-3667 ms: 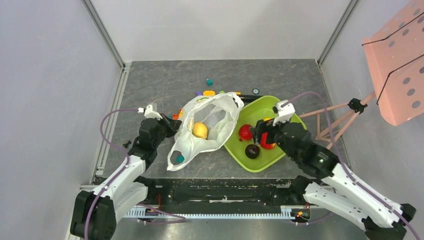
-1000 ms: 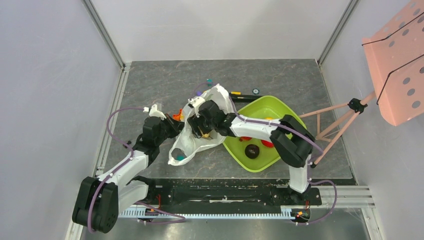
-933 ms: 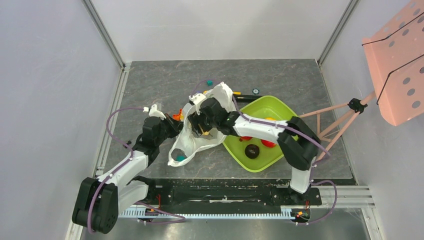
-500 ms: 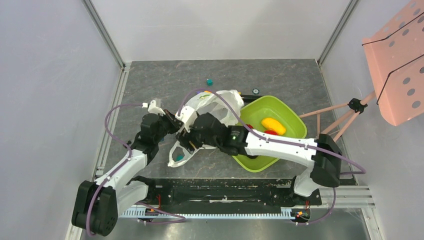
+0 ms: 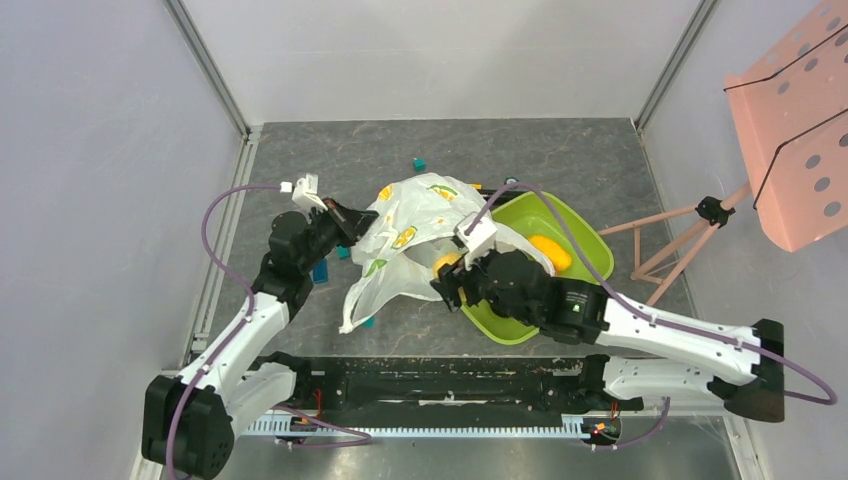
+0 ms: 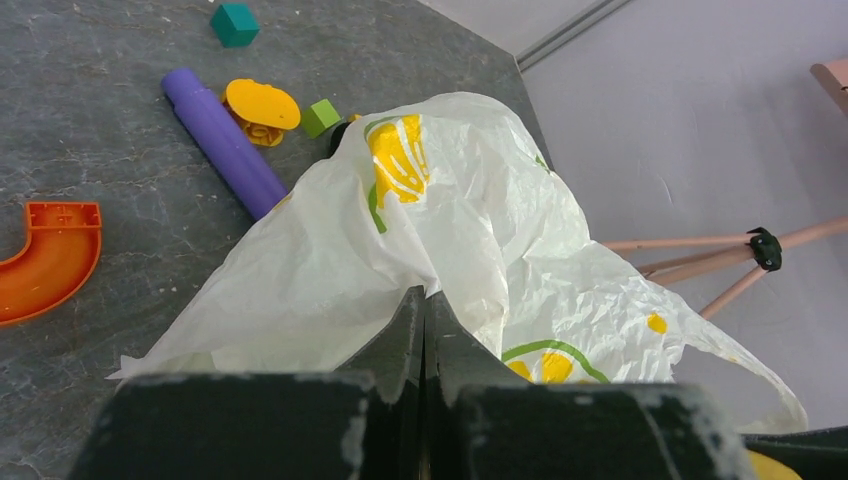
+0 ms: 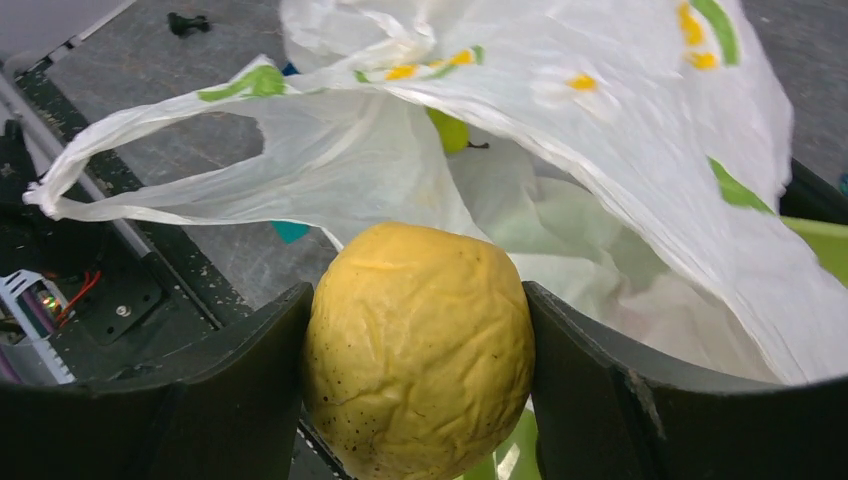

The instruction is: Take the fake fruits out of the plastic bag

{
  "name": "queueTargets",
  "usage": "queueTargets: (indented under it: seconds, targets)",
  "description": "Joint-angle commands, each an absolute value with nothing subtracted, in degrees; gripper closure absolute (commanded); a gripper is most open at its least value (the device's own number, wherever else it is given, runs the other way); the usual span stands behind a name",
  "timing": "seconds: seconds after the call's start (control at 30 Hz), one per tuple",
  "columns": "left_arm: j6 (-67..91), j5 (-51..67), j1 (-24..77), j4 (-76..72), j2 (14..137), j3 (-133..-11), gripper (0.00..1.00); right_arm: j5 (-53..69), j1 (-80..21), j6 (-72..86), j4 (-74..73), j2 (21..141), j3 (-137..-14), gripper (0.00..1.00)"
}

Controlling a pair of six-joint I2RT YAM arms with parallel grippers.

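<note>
The white plastic bag [image 5: 410,225] with lemon prints hangs crumpled, lifted at its left side. My left gripper [image 5: 345,215] is shut on a fold of the bag [image 6: 470,220], with the jaws [image 6: 425,297] closed flat on the film. My right gripper [image 5: 447,280] is shut on a wrinkled yellow fruit [image 5: 446,264] just outside the bag's right side, above the near edge of the lime-green tray [image 5: 592,240]. The right wrist view shows the fruit [image 7: 420,345] filling my right gripper [image 7: 418,325]. A green apple [image 7: 450,130] shows inside the bag [image 7: 560,130]. The red and dark fruits are hidden.
A yellow-orange piece [image 5: 549,251] lies in the tray. A purple cylinder [image 6: 225,145], orange disc [image 6: 260,105], green block [image 6: 320,117], teal block [image 6: 233,24] and orange curved piece [image 6: 50,255] lie left of the bag. A tripod leg [image 5: 680,235] stands right.
My right gripper has come out of the bag holding the yellow fruit and moved right and nearer. My left gripper has lifted the bag, which still gapes open.
</note>
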State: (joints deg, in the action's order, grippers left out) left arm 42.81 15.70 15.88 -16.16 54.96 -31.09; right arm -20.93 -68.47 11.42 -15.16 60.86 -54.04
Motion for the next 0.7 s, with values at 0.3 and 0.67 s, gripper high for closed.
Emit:
queueTargets:
  seconds: [0.3,0.67]
  targets:
    - [38.0,-5.3,15.9,6.1,41.1,-37.2,0.98,-31.2,-56.7,15.7,-26.1,51.5,-49.3,0.42]
    - [34.1,-20.0,15.9,20.0,35.6,-41.7,0.98,-26.7,-46.9,15.0,-22.4,55.4,-42.3,0.42]
